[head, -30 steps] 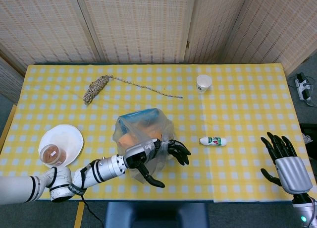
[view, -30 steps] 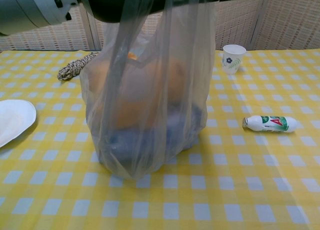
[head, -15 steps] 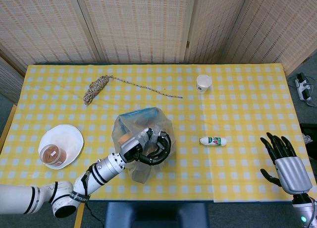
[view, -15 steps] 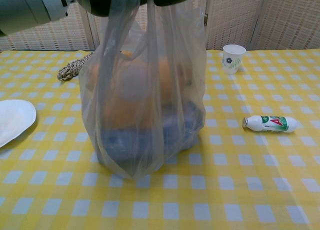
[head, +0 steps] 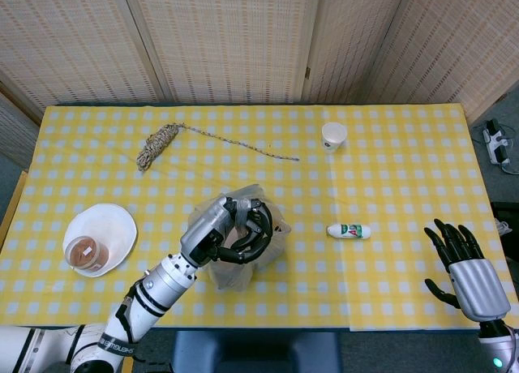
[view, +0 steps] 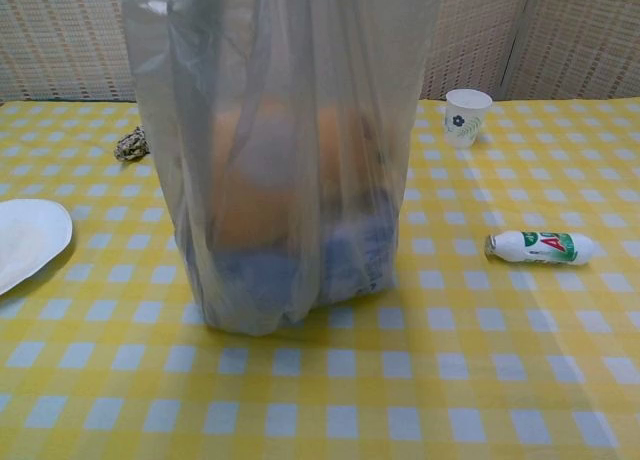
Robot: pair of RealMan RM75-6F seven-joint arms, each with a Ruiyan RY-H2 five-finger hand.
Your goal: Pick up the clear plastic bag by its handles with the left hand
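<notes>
clear bag (view: 285,160) fills chest view; left hand (head: 235,229) head view only

You're looking at a table in a yellow-and-white checked cloth (head: 389,146). Lying on it: a coiled braided rope (head: 159,144) far left, a white paper cup (head: 333,135) standing upright, a small white bottle (head: 349,230) on its side, and a white plate (head: 109,225) carrying a round brown-filled tub (head: 84,252).

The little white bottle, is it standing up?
No, the little white bottle lies on its side on the checked tablecloth.
</notes>
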